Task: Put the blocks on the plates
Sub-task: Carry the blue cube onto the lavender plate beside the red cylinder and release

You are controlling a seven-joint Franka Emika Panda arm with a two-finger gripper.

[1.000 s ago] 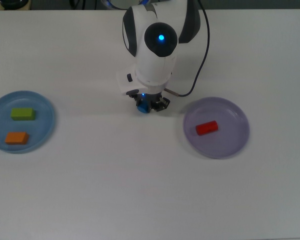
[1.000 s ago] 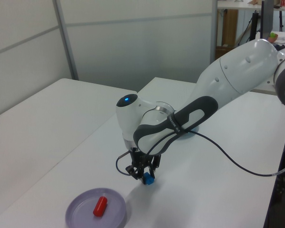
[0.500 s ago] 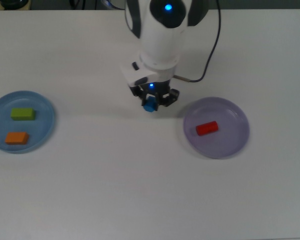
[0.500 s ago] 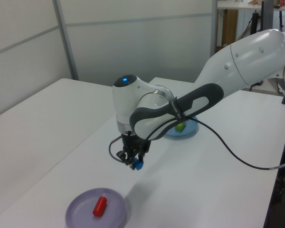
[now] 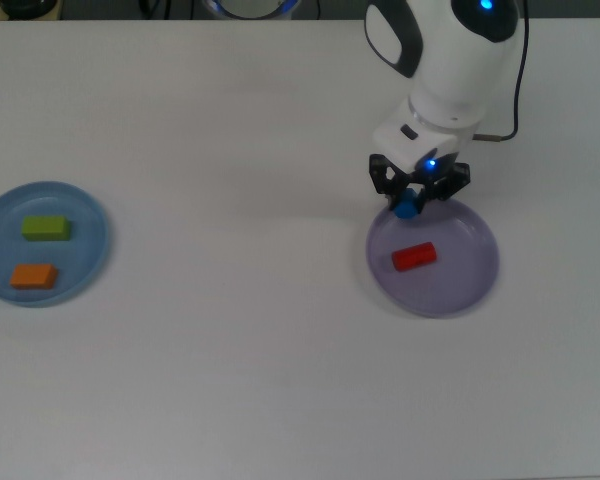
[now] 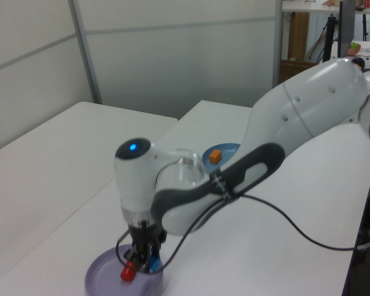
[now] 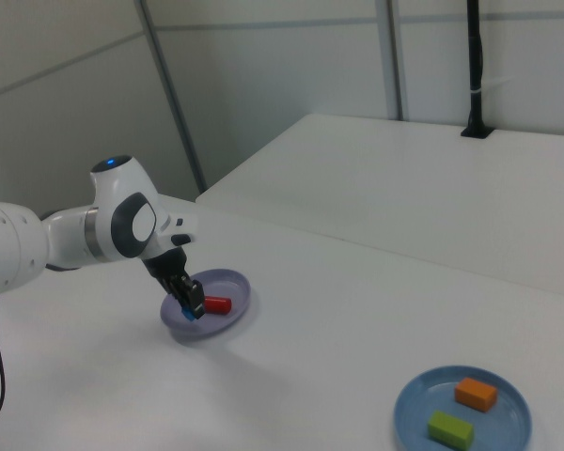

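My gripper [image 5: 410, 205] [image 6: 147, 267] [image 7: 188, 311] is shut on the small blue block [image 5: 407, 208] [image 6: 153, 267] [image 7: 189, 314]. It hangs over the far rim of the lavender plate [image 5: 460, 285] [image 6: 100, 282] [image 7: 235, 285]. A red block [image 5: 414, 256] [image 6: 129, 272] [image 7: 216, 304] lies in that plate, just beside the held block. At the top view's left, the light blue plate [image 5: 88, 215] [image 6: 224, 150] [image 7: 412, 402] carries a green block [image 5: 46, 228] [image 7: 450, 429] and an orange block [image 5: 33, 276] [image 6: 215, 156] [image 7: 476, 394].
The white arm [image 5: 450, 70] [image 6: 259, 154] [image 7: 66, 235] reaches over the table [image 5: 230, 380] with a black cable [image 6: 296, 222] trailing from it. A black post [image 7: 475, 66] stands on a second table in the right view.
The arm swung to the top view's right, carrying the blue block from the table's middle to the lavender plate's rim. The blocks in the plates stayed put.
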